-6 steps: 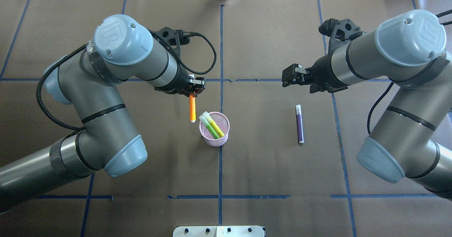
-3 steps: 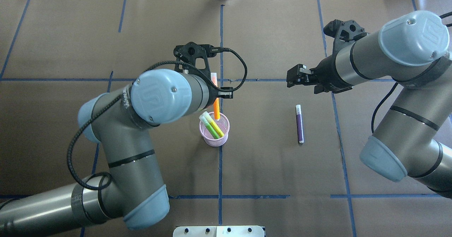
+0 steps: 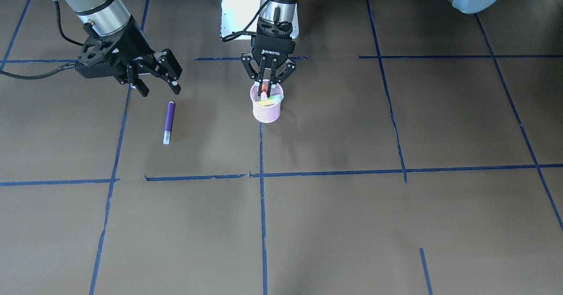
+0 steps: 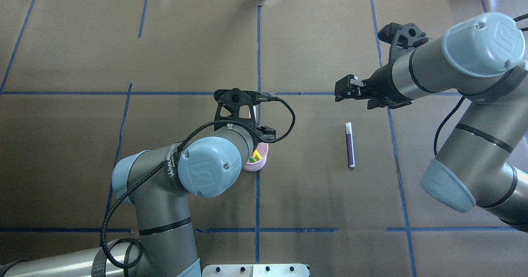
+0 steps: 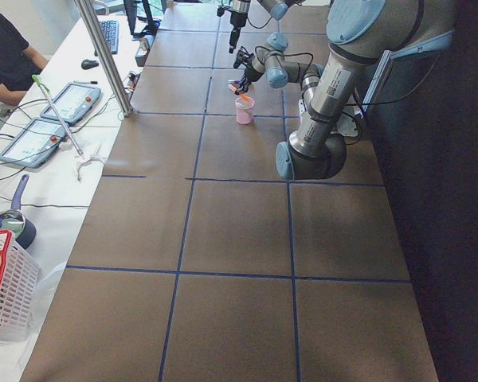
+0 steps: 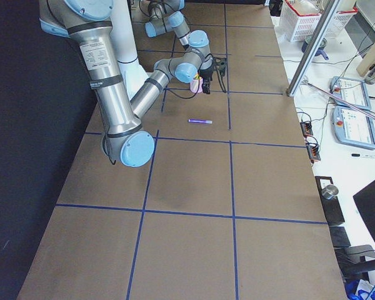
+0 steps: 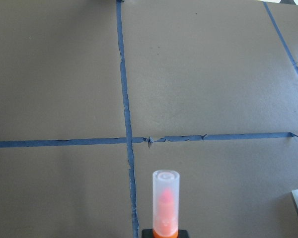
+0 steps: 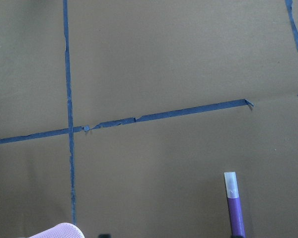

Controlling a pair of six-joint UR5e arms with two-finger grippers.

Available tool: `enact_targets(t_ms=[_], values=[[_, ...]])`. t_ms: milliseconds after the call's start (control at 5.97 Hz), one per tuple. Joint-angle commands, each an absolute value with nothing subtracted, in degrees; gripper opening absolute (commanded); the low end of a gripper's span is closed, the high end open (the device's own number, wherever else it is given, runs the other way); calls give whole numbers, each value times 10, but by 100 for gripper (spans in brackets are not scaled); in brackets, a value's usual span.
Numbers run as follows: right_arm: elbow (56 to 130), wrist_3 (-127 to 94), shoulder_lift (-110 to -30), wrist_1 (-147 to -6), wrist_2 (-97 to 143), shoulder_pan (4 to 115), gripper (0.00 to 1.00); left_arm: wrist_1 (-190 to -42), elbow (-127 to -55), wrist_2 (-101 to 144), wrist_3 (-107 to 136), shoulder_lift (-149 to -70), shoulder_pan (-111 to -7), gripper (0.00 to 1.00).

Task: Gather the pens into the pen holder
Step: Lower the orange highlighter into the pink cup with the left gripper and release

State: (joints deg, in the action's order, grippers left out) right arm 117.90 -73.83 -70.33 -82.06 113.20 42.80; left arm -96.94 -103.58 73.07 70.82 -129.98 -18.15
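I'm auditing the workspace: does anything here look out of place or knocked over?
Only the slim purple pen, lying flat on the brown table outside the small pink wire-mesh pen holder. The holder stands upright; the left gripper holds the orange pen at its mouth.

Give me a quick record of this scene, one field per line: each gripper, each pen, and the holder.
left gripper: shut on the orange pen, held upright, cap end up, over the pen holder
right gripper: open, empty, above the purple pen
purple pen: lying flat on the table, apart from the holder
pen holder: upright, with green and yellow pens inside
not yet collected: orange pen, purple pen
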Motion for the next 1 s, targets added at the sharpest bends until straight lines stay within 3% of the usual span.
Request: enact_targets(t_ms=[0,167,335,837], values=[[1180,-738,-703,-820,1131,428,85,-969,-1034,712,657,-1294,-174,12],[1180,-738,-704,-821,1134,428,85,-969,-1038,714,610,-1283,-175,57],[1177,-738,-704,-821,1134,428,85,-969,-1046,714,599,-1283,-175,70],[1130,-736,-701,-825,1133,415,90,-968,-1075,818,599,-1282,-253,71]])
